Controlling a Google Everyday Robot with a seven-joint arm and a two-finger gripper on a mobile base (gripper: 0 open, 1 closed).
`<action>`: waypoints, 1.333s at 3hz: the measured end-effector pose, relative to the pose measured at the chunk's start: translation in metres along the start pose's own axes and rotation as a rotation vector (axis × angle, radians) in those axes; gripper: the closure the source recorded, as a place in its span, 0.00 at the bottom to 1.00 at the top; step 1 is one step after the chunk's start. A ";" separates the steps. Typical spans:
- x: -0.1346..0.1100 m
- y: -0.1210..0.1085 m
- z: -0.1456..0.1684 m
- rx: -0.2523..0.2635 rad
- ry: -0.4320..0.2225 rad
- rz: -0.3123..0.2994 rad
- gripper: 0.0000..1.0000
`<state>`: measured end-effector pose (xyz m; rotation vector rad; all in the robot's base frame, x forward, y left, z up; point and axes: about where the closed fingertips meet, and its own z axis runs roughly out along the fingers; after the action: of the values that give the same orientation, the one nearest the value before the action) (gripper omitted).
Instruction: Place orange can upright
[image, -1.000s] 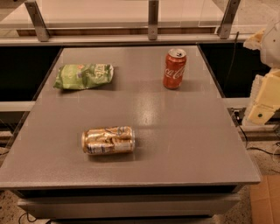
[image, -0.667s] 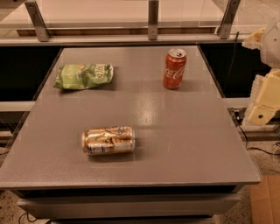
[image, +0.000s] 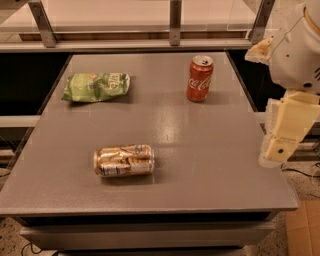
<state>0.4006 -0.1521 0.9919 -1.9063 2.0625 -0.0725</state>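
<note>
The orange can (image: 124, 160) lies on its side on the grey table (image: 200, 150), near the front left, with its long axis running left to right. It is shiny orange-gold with whitish bands. My gripper (image: 278, 144) hangs at the end of the white arm over the table's right edge, well to the right of the can and apart from it. Nothing is in contact with the can.
A red Coca-Cola can (image: 200, 78) stands upright at the back right. A green chip bag (image: 96, 86) lies at the back left. A rail with metal posts (image: 175, 20) runs behind the table. The floor drops off past the front and right edges.
My arm has come a little further into view from the right. The cans and the bag have not moved.
</note>
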 end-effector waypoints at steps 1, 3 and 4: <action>-0.034 0.019 0.007 -0.014 0.015 -0.103 0.00; -0.080 0.037 0.006 -0.008 -0.001 -0.215 0.00; -0.081 0.037 0.006 -0.007 -0.001 -0.216 0.00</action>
<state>0.3711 -0.0685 0.9934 -2.1254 1.8514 -0.1146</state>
